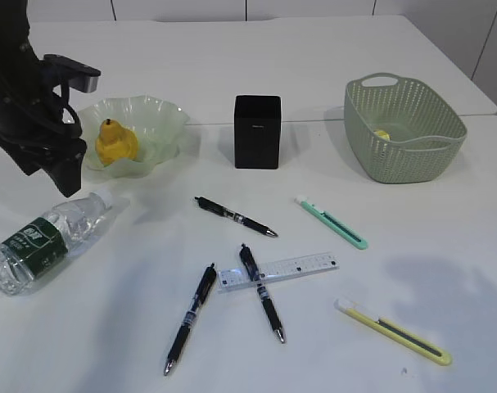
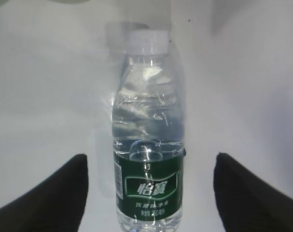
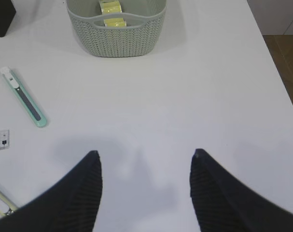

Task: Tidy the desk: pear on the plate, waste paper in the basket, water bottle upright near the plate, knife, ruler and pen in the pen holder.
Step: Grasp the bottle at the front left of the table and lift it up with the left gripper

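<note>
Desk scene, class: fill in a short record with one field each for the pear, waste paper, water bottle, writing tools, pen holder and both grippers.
pear: on the plate
waste paper: inside the basket
water bottle: lying on its side on the desk, cap toward the plate
loose tools: three pens, ruler, green knife, yellow knife
pen holder: upright, contents not visible
left gripper: open, above the bottle
right gripper: open, holding nothing

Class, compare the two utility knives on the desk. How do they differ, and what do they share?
The green knife is mint green and lies nearer the basket. The yellow knife is pale yellow, looks somewhat longer, and lies at the front edge. Both lie flat on the white desk, slanting the same way, untouched by either gripper.
</note>
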`<act>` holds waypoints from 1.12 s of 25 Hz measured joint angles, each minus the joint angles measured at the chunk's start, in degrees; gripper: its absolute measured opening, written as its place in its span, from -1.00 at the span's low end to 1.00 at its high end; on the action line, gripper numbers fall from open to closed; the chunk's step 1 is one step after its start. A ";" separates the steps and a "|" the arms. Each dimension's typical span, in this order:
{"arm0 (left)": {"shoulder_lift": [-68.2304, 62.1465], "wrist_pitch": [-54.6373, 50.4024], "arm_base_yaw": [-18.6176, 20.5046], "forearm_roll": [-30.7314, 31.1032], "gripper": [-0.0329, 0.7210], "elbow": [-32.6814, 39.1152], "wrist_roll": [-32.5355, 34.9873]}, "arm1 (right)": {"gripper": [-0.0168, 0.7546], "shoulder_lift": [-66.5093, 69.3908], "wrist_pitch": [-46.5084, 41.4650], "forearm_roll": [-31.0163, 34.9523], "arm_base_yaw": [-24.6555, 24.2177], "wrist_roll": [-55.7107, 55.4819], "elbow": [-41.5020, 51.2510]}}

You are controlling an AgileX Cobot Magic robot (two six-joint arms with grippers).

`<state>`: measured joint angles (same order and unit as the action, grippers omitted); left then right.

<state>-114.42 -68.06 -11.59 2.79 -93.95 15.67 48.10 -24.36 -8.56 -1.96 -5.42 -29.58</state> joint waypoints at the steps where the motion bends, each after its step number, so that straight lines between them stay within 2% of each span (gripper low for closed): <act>1: 0.00 -0.31 0.01 0.40 0.59 0.00 0.00 | 0.24 0.00 0.00 0.00 0.00 0.00 0.00; 10: 0.00 -1.44 0.01 -0.01 0.47 -0.21 0.09 | 0.24 0.00 -0.25 0.10 0.00 -0.09 0.00; 17: -0.14 1.06 0.01 -0.30 0.70 -0.21 0.45 | 0.24 0.00 -0.34 0.81 0.10 -0.09 0.00; 28: -7.11 3.45 0.01 -0.50 0.72 -0.35 0.45 | 0.24 0.00 -0.34 1.15 0.48 -0.09 0.00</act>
<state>-121.53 -64.61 -11.58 2.29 -94.30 16.12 48.10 -24.70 -7.42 -1.48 -5.51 -29.58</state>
